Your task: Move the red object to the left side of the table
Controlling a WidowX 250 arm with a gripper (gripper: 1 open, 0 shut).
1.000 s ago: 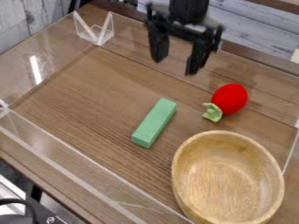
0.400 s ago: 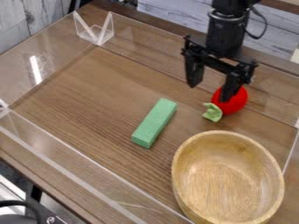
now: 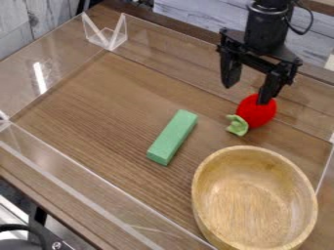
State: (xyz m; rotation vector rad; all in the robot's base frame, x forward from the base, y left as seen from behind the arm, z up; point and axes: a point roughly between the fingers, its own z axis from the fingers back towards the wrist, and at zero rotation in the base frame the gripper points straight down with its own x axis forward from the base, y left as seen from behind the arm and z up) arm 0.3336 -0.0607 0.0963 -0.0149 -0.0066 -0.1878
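On the counter [image 3: 98,107], far to the left of your tool [image 3: 251,78], you can see a clear plastic piece [image 3: 105,32] near the back edge. Next, the green block [image 3: 174,137] is lying to the lower left of your tool. Your tool is spread, with its tips pointing downward. Just below it in the view is the red toy fruit [image 3: 257,111], with its green leafy end toward the lower left. Farther below your tool is the round wooden bowl [image 3: 255,200].
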